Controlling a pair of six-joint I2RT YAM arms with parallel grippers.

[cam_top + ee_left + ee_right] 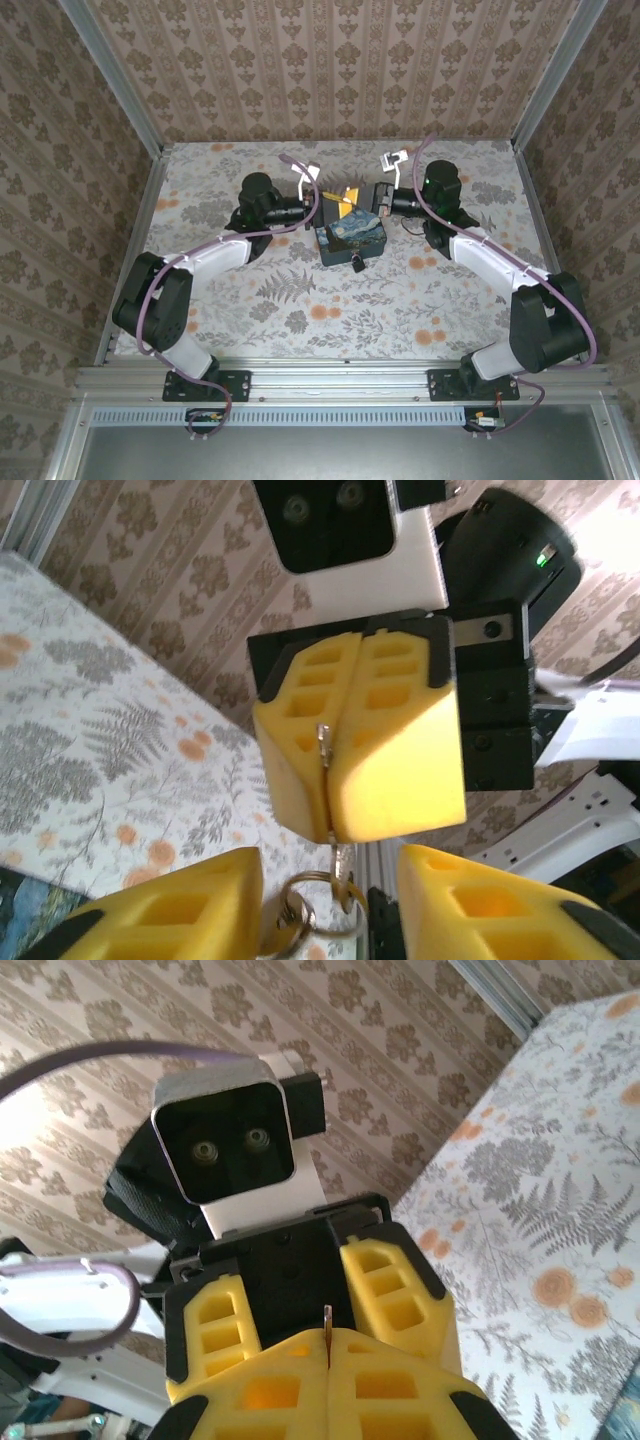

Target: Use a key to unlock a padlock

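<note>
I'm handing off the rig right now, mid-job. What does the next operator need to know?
Left end effector: open, fingers on either side of the key ring, gripping nothing.
Right end effector: shut on the key, with the ring dangling below.
Both meet in the air over the far edge of the painted box. A small dark item at the box's near edge is probably the padlock, but it is too small to confirm.
Done: the right arm alone holds the key.
Left: back the left arm off, carry the key to the lock, insert it, turn it, open the shackle.
</note>
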